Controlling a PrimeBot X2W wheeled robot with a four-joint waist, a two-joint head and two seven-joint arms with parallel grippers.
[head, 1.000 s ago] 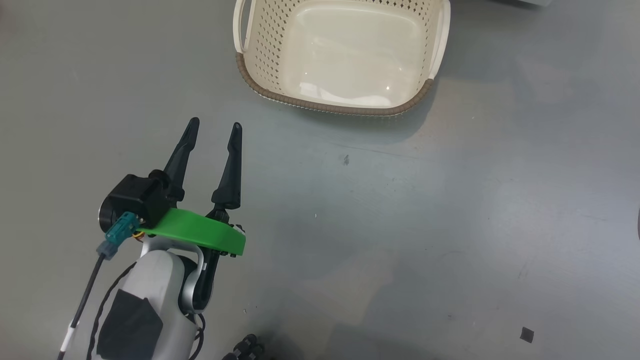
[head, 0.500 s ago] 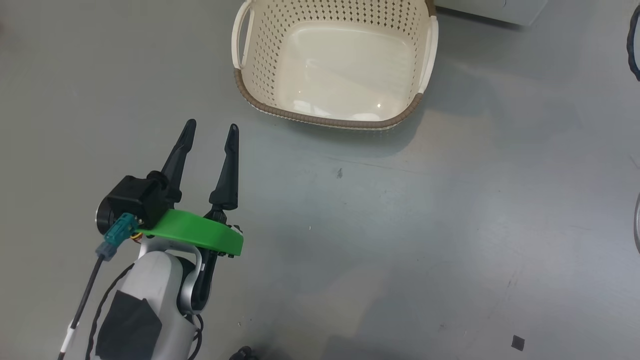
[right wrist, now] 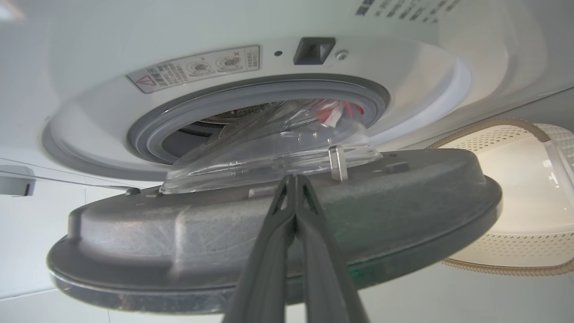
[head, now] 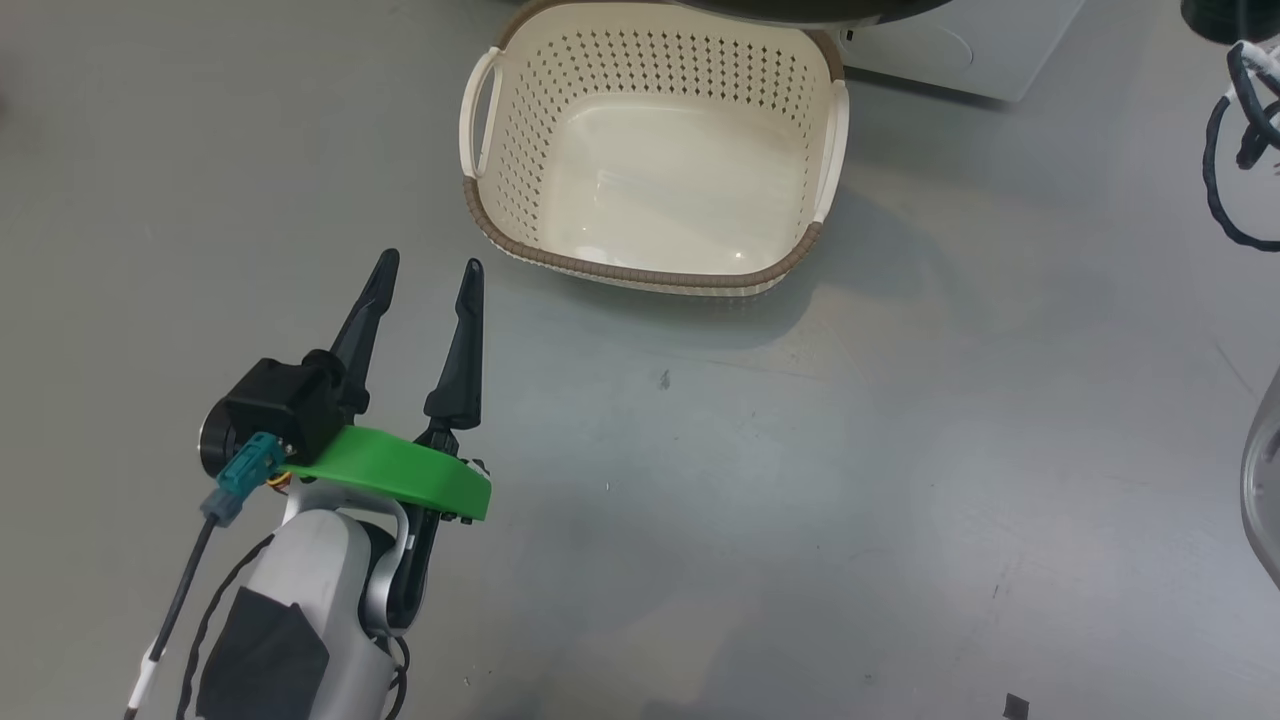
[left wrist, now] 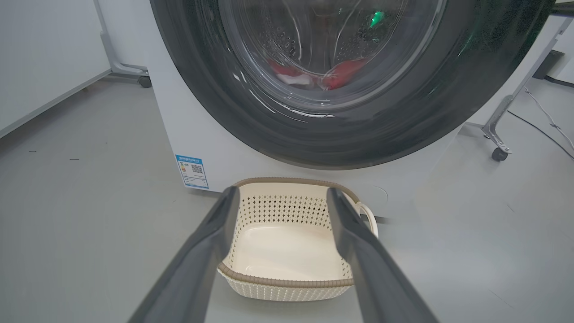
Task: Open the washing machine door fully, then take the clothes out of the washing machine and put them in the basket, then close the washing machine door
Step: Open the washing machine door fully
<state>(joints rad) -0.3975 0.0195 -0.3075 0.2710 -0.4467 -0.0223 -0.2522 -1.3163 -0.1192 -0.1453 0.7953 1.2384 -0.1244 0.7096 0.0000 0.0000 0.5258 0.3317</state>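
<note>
Basket fwd of L end effector

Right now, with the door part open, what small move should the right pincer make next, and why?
Probably push the washing machine door farther outward with the shut right pincer. Its tips sit at the door's grey inner face, the door stands only part open, the red clothes lie inside and the basket is empty.
</note>
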